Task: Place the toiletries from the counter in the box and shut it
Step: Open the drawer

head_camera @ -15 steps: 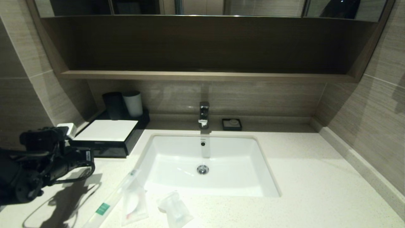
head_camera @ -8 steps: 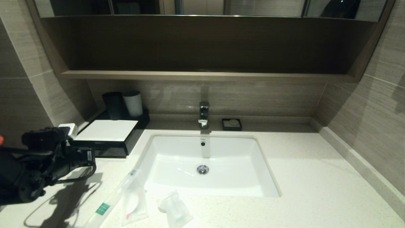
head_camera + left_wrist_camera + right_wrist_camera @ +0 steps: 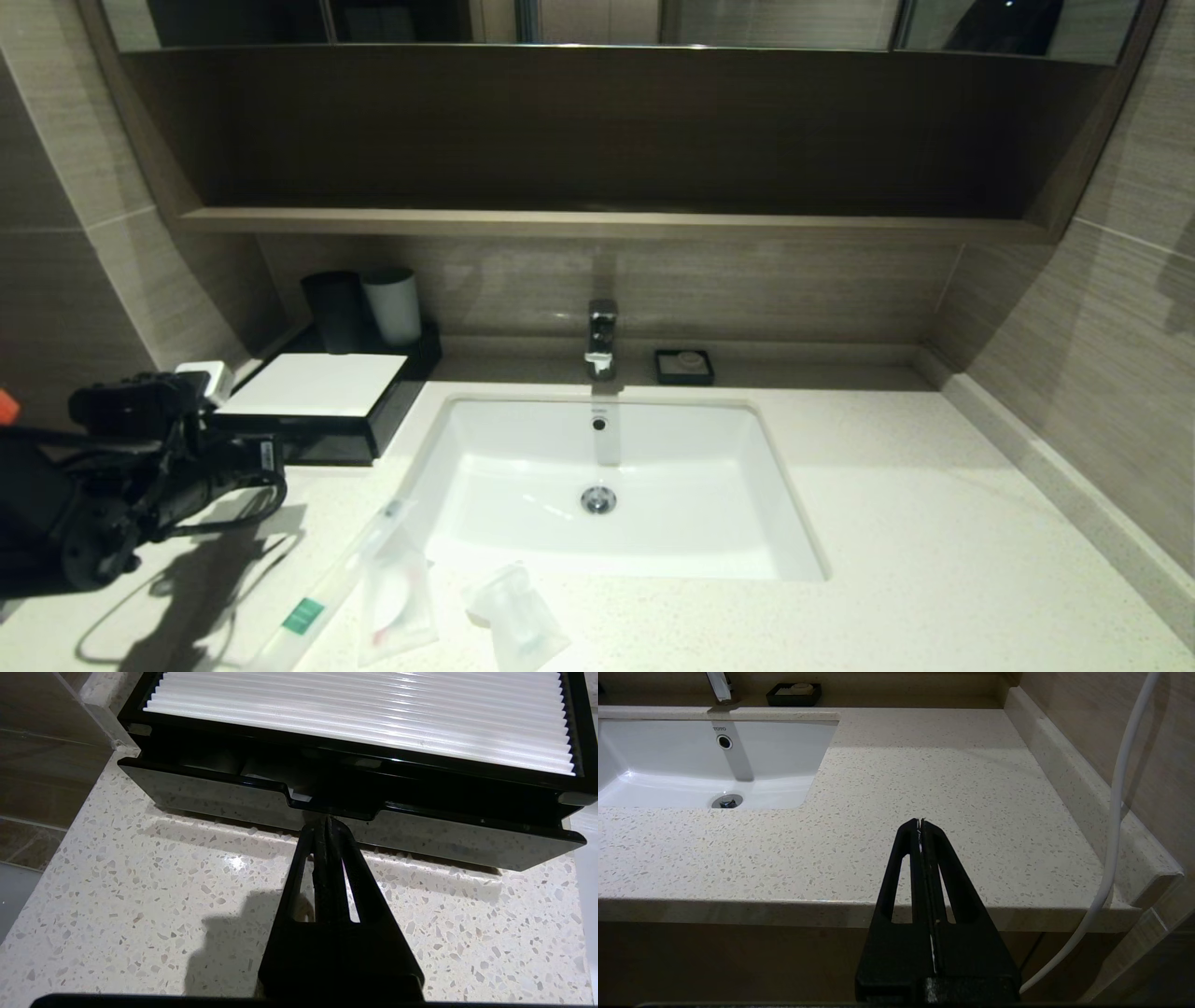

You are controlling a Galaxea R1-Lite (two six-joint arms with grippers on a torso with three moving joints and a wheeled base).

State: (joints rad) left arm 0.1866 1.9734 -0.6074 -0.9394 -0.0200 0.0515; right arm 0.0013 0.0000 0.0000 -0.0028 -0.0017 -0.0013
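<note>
At the box's drawer front, the left gripper sat pinched shut, empty — drawer barely ajar, all three toiletries lay unpacked on the near counter.

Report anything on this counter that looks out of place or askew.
Three toiletry packets lie loose near the counter's front edge: the toothbrush packet slants diagonally, with a flat packet overlapping it and another askew beside them. The box's drawer stands slightly out, the shut left tool at its notch.
</note>
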